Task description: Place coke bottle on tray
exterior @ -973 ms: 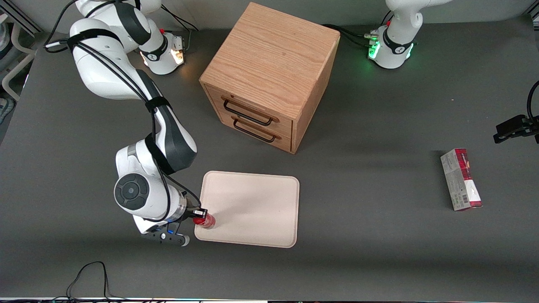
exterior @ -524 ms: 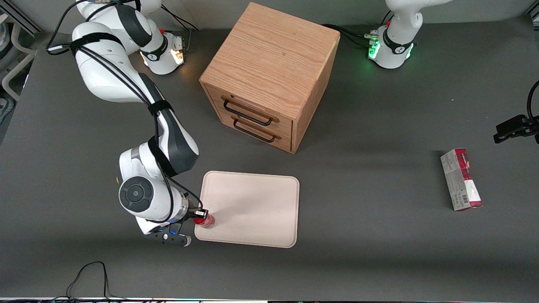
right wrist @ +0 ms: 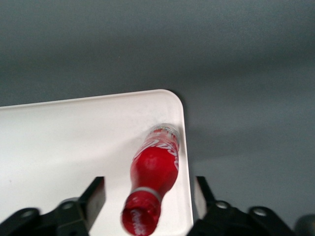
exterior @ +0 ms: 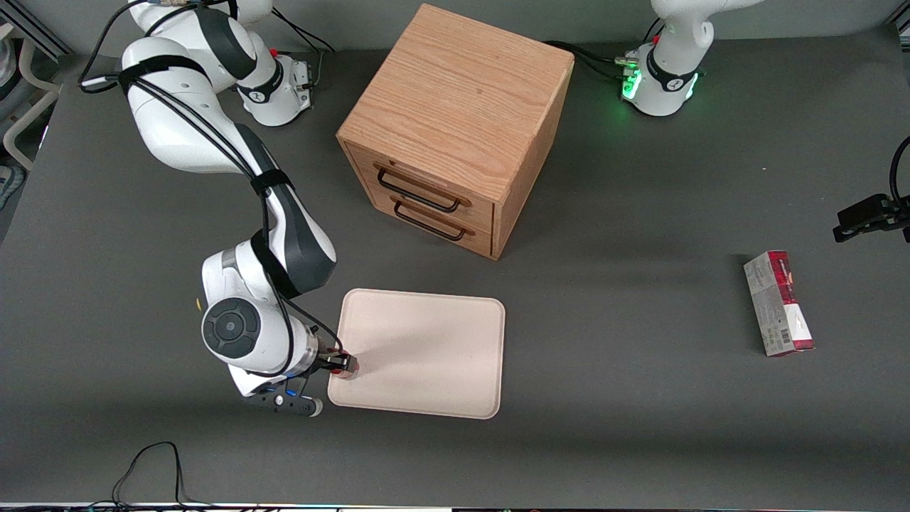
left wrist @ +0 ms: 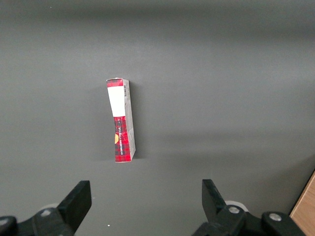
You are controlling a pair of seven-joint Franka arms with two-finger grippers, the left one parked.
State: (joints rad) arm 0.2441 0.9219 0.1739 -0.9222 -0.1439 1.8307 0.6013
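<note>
My gripper [exterior: 340,367] hung over the corner of the tray [exterior: 434,348] that lay nearest the front camera at my working end of the table, and its two fingers [right wrist: 93,199] stood spread wide apart, one to each side of the coke bottle [right wrist: 153,183] without touching it. In my wrist view the bottle stood on the tray [right wrist: 74,142] close beside the rim near a rounded corner, its cap toward the camera and its base resting on the cream surface; the cap end was blurred and I could not read the label beyond a white swirl of script. The tips of my fingers showed there, their bases cut off by the frame edge. From the front, my own wrist and forearm covered most of the coke bottle, so that only a small red patch of it peeped out at the tray's edge, and I could not tell from that view whether it stood upright. The wooden drawer cabinet [exterior: 455,128] stood farther from the front camera than the tray, both its drawers shut. A red-and-grey carton [exterior: 778,304] lay flat toward the parked arm's end of the table [exterior: 640,398], well apart from everything else.
</note>
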